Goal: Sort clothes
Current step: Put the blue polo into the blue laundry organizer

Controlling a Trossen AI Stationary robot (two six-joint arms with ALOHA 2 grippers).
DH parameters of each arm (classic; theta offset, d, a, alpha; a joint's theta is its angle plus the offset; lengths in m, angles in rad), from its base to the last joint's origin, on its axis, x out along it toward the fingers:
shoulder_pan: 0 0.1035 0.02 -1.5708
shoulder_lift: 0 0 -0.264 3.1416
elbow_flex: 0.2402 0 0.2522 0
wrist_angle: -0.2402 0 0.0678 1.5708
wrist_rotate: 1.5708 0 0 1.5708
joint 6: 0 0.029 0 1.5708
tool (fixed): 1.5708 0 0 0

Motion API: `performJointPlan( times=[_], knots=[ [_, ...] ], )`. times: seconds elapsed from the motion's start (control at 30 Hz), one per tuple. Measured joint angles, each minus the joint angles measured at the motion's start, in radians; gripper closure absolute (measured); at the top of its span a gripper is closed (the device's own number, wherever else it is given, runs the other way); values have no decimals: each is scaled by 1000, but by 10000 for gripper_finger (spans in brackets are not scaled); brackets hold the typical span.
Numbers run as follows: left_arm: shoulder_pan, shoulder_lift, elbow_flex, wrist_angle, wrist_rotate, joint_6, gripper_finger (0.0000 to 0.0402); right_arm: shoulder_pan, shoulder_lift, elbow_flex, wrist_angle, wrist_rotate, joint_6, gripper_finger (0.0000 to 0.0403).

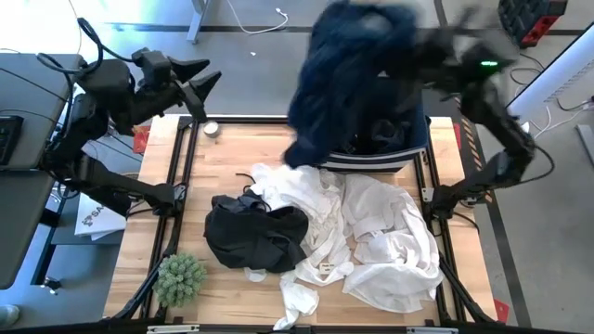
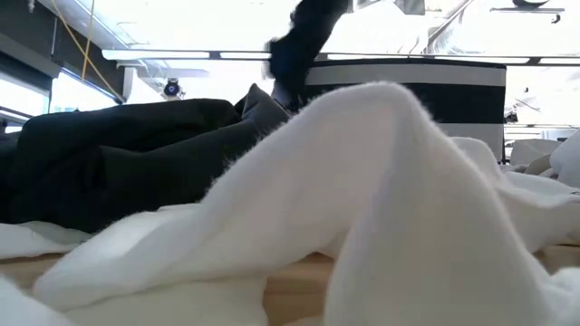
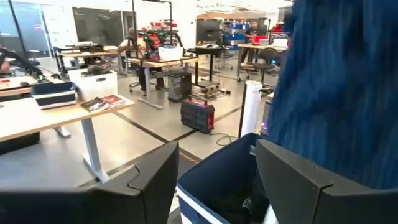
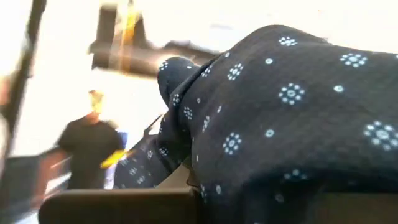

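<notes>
A heap of white clothes [image 1: 371, 232] lies on the wooden table, with a black garment [image 1: 255, 237] on the heap's left part. Both also show close up in the low view, white [image 2: 381, 199] and black [image 2: 118, 154]. My right gripper [image 1: 422, 46] is high over the navy bin [image 1: 413, 153] at the far edge, shut on a navy blue garment [image 1: 343, 74] with small white print [image 4: 286, 93]. My left gripper [image 1: 200, 83] is open and empty over the table's far left corner; its fingers stand wide apart in the left wrist view [image 3: 217, 186]. My right gripper holds the navy garment from the side, but the cloth [image 4: 267, 124] drapes over the fingers and hides the place of contact. The garment hangs bunched and slack below the gripper. Its lower end [image 1: 306, 148] hangs at the bin's left side, clear of the heap [image 2: 290, 81].
A green spiky plant [image 1: 179, 276] stands at the near left corner. A small silver object [image 1: 212, 129] lies at the far left. The bin has a striped rim [image 2: 408, 81]. Black frame rails edge the table. A person [image 4: 93, 149] stands in the room beyond.
</notes>
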State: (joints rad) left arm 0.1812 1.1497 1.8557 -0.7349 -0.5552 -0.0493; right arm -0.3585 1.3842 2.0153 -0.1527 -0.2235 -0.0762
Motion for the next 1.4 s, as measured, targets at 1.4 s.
performJointPlan(
  times=[1.4],
  knots=[
    [-1, 58, -43, -198, 56, -238, 193, -402, 476, -1, -1421, 317, -80, 305]
  ],
)
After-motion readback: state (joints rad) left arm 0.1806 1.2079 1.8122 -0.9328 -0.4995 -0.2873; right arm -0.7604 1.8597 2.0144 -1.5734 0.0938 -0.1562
